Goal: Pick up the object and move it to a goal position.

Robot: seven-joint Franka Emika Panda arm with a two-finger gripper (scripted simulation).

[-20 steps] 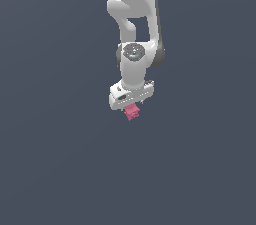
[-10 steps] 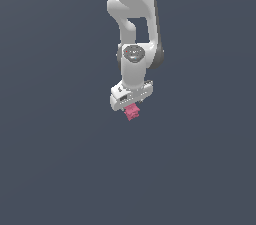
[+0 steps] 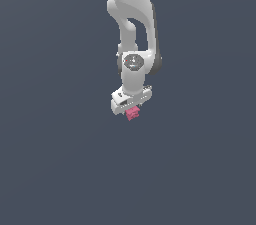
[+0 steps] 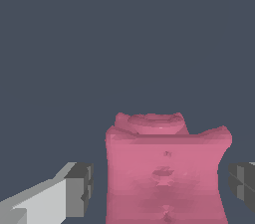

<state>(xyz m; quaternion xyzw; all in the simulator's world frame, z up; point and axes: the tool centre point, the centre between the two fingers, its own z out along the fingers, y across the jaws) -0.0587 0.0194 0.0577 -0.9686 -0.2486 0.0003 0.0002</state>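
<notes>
The white arm (image 3: 134,24) comes down from the top centre of the exterior view and ends a little below the middle of the frame. On every side of it there is only flat, dark blue-grey ground, reaching all four edges of the picture without a seam, rim or wall; no worktop edge can be made out. The open room is equally wide toward the exterior view's left and right and deepest in the lower half of the frame.

The gripper (image 3: 132,113) points downward, its white body sitting crosswise under the wrist. The small pink-red object (image 3: 132,114) shows just below that body, near the centre of the frame, much narrower than the gripper.

In the wrist view the object (image 4: 167,173) fills the lower middle of the picture: a blocky pink piece with a rounded raised part on its far side and small dents down its near face. One grey finger pad (image 4: 79,189) stands beside its one flank and the other pad (image 4: 243,182) beside the opposite flank, with a thin dark gap visible on each side. Whether the pads press on the object cannot be told from these views.

Nothing else stands near the arm or the object. No label or writing can be read.
</notes>
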